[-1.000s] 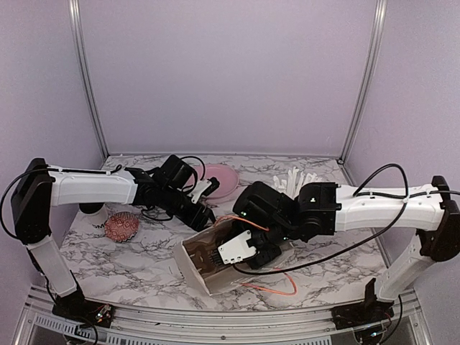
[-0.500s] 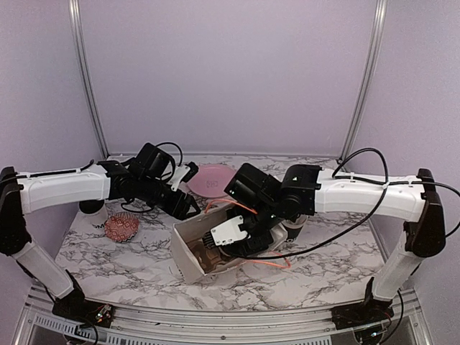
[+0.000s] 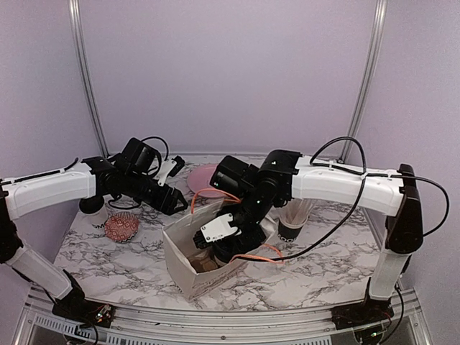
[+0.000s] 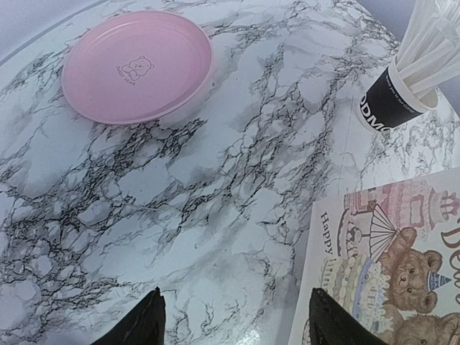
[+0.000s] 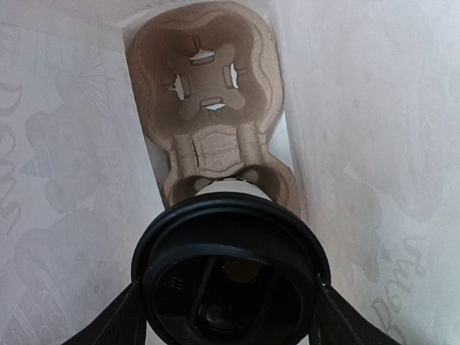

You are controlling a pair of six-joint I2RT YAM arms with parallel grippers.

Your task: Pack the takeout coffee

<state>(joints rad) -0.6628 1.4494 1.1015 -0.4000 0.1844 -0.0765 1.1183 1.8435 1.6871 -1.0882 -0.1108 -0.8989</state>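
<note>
ITEM: takeout cup [image 5: 230, 266], black lid, in paper bag [image 5: 359, 144], base at near socket of pulp carrier [image 5: 205, 72]; far socket empty | R gripper [image 5: 228, 305]: clamped on cup at lid level | L gripper [image 4: 233, 323]: jaws apart, empty, over table [image 4: 215, 180] beside bag | HOW-TO (est.): hold cup upright, lower straight till seated, then release, w/draw clear of bag walls

Top view: my right gripper [image 5: 228, 291] is in view, reaching into the paper bag [image 3: 180, 260]. Right wrist view: takeout cup [image 5: 230, 248] lid cropped at 6 o'clock, body mostly hidden beneath it.
</note>
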